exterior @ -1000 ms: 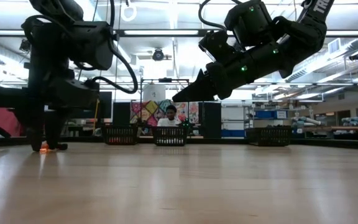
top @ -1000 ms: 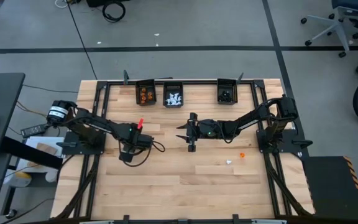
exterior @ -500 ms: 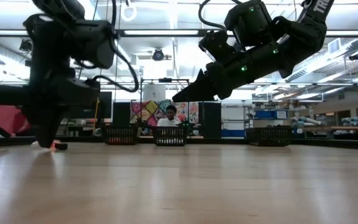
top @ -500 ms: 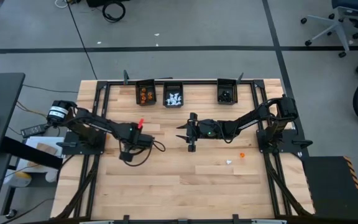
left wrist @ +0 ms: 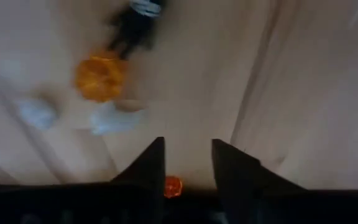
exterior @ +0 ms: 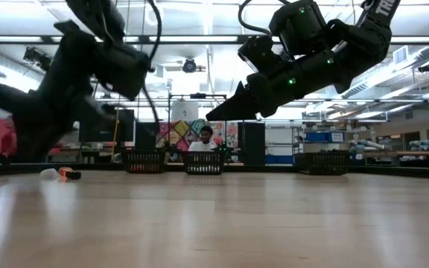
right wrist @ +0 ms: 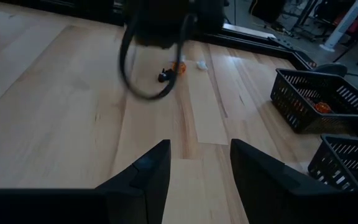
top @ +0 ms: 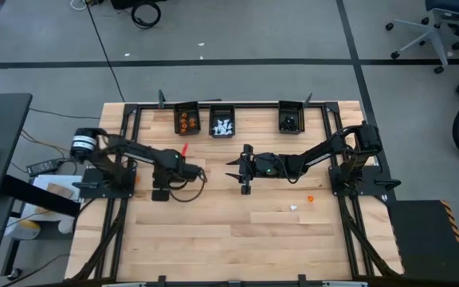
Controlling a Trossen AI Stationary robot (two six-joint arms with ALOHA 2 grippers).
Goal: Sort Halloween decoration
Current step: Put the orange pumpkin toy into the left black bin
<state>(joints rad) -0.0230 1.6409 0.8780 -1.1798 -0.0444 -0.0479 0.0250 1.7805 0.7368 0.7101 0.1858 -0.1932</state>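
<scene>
Moved: left arm has swung up and back off the counter (top: 213,239) since a second ago; in the low view it now sits tilted, clear of the surface.
Left claw (left wrist: 188,163): we see the fingers parted, with a small orange trinket (left wrist: 173,185) glowing low by them; gripped or just sitting there, cannot tell.
Right claw (right wrist: 199,163): open, empty, hanging mid-counter above the surface, unchanged.
Trinkets: loose cluster near the left arm, one orange (left wrist: 99,76), two white, one black (left wrist: 135,25); an orange one (top: 310,197) and a white one (top: 293,207) lie near the right arm; others already in the three bins (top: 186,119) at the far edge.
Risk: we cannot judge whether anything could slip out now, since it is unclear whether the left fingers hold the piece.
Views: the left wrist view shows the piece by the fingers, not whether it is gripped; the high view shows it too, plus bins and strays.
</scene>
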